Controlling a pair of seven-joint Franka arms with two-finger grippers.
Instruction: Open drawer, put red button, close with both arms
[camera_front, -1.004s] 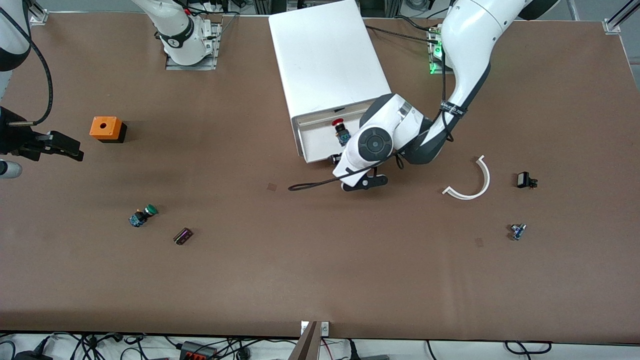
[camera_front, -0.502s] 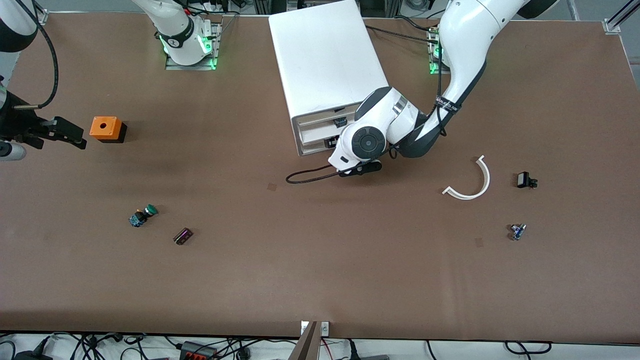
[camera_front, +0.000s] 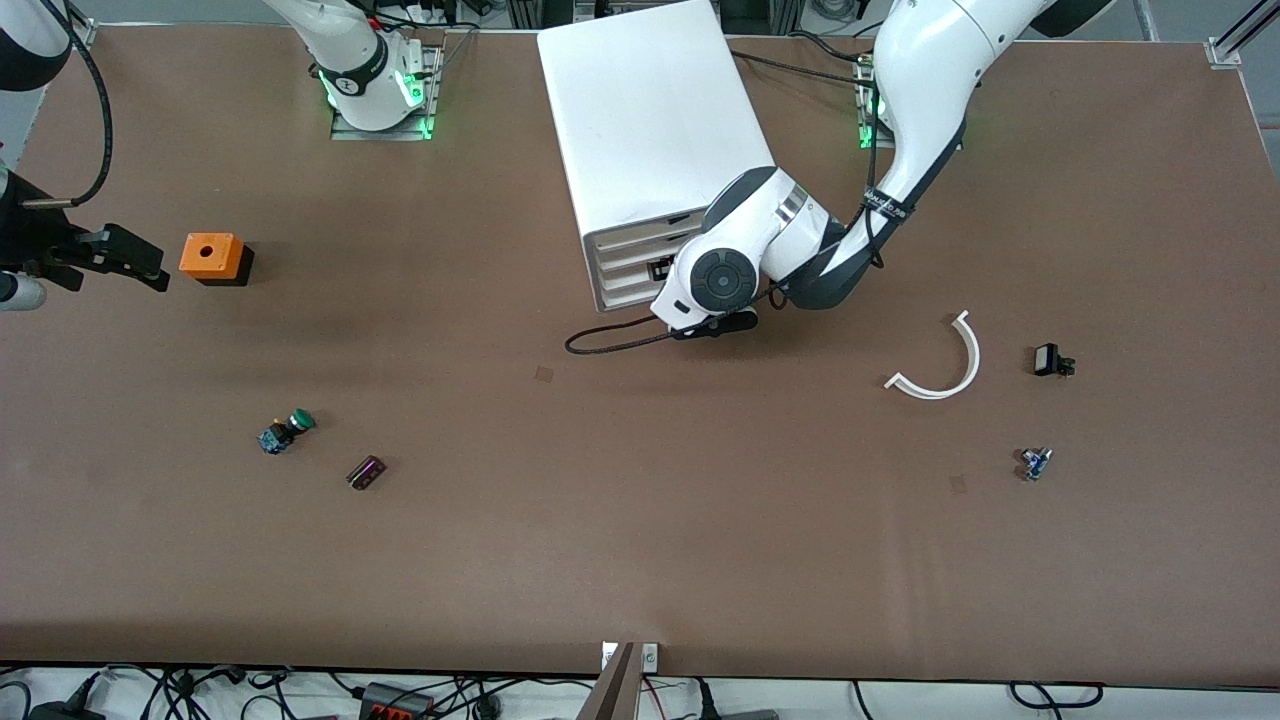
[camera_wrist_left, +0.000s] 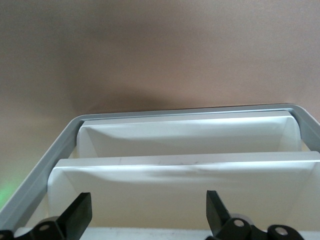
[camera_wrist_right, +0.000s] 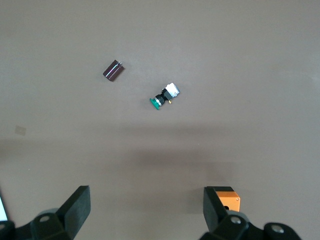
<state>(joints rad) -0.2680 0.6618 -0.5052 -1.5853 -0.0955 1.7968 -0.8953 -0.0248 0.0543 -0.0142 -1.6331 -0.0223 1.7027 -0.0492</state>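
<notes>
Now the right gripper (camera_front: 125, 255), fingers spread and empty, waits beside the orange box (camera_front: 212, 256). At the cabinet (camera_front: 655, 130), the left gripper (camera_wrist_left: 149, 220), parted, faces the drawer (camera_front: 640, 268); the red button is unseen, presumably inside. An off-centre push could skew and jam it.

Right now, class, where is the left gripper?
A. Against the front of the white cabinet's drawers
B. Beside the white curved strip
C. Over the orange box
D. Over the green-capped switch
A: the left gripper sits at the drawer fronts of the white cabinet, and its wrist view shows open fingers over the drawers.
</notes>
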